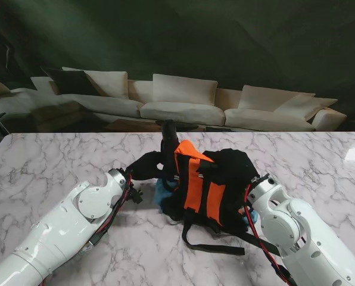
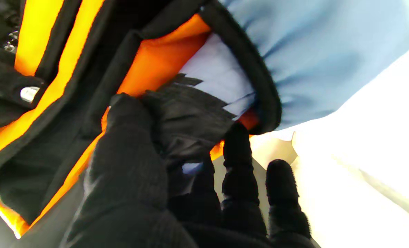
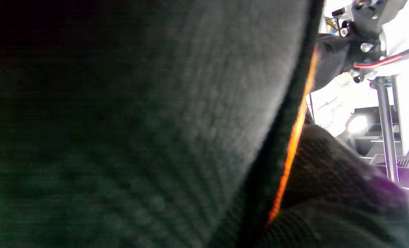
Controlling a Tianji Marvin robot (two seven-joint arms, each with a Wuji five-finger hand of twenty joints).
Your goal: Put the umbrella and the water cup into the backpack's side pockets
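The white, grey-veined marble table fills the stand's view, with a row of cream sofa cushions seen beyond its far edge. An orange-and-black fabric backpack is seen near the middle of the table, its straps trailing toward me. The two white arms, the left arm and the right arm, reach in to the backpack from either side.

A light-blue elastic side pocket is seen on the backpack's left side, its black-bound rim gaping. The black folded umbrella is seen at that rim, its end in the pocket's mouth, and in the stand's view its upper end stands up at the backpack's far left corner. The black-gloved left hand is closed around the umbrella, thumb on one side and fingers on the other.

The black-gloved right hand is pressed against the backpack's dark fabric beside an orange seam; whether it holds anything cannot be told. A small patch of blue shows at the backpack's right side, too hidden to be identified. The water cup cannot be made out with certainty.
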